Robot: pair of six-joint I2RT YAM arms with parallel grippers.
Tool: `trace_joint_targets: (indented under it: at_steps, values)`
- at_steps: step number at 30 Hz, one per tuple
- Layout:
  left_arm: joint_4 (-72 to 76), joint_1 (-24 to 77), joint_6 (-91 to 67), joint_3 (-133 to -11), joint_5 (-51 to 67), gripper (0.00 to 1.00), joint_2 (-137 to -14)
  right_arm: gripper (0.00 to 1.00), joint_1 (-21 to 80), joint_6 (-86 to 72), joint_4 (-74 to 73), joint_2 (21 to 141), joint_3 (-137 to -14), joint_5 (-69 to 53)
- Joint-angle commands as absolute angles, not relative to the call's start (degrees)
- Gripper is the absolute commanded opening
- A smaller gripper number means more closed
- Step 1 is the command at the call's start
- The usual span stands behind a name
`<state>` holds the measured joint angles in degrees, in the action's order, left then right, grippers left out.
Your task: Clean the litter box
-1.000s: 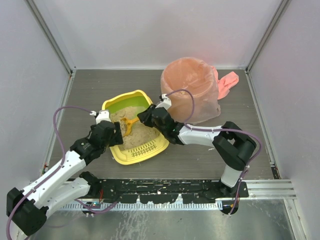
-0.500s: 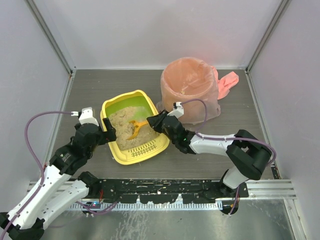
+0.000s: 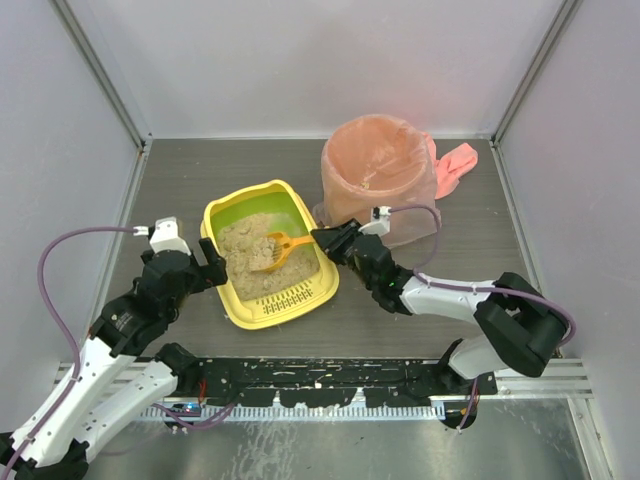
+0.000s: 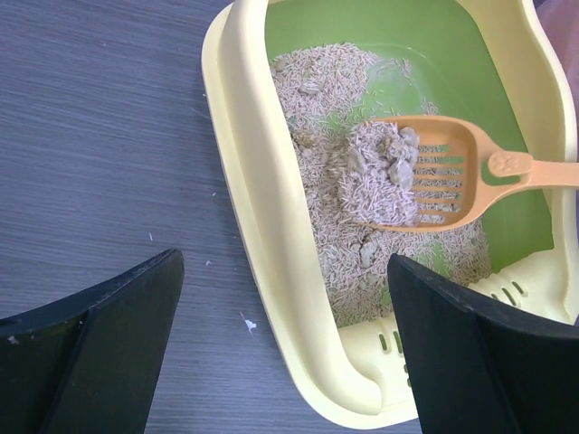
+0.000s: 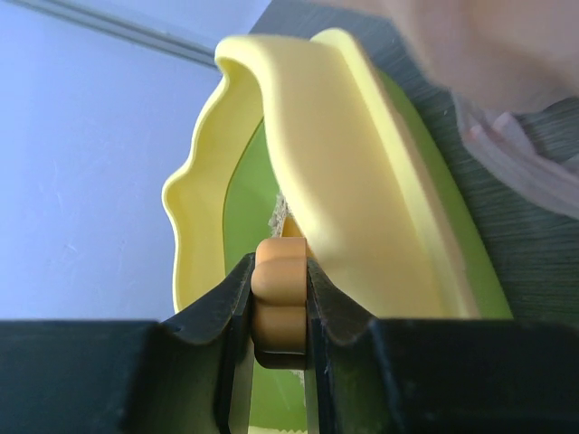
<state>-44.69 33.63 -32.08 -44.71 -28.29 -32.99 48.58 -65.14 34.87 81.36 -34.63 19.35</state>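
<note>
The yellow litter box (image 3: 285,300) with a green inner wall and beige litter sits left of the table's middle. An orange slotted scoop (image 3: 272,248) hovers over the litter, loaded with litter and grey clumps (image 4: 384,172). My right gripper (image 3: 325,240) is at the box's right rim, shut on the scoop's handle (image 5: 280,307). My left gripper (image 3: 207,268) is open and empty. Its fingers stand on either side of the box's left wall (image 4: 271,271) near the slotted ledge, without touching it.
A round bin lined with a pink bag (image 3: 380,180) stands behind and right of the box, close to my right arm. It also shows in the right wrist view (image 5: 507,81). Grey enclosure walls close in the table on three sides.
My left gripper has risen near the box's left wall. My right gripper has pulled back to the right with the scoop, which now holds litter.
</note>
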Motion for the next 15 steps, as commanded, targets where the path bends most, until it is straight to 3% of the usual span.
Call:
trace_joint_targets:
  at_steps: [1,15]
  values:
    - [-44.13,33.4,-31.64,-47.06,-29.53,0.97,-31.73,0.01,44.56,-70.03,45.41,77.38,-31.93,14.94]
    - [-44.35,33.37,-31.51,-48.01,-30.04,0.98,-29.73,0.01,37.57,-82.87,67.83,77.81,-19.41,8.06]
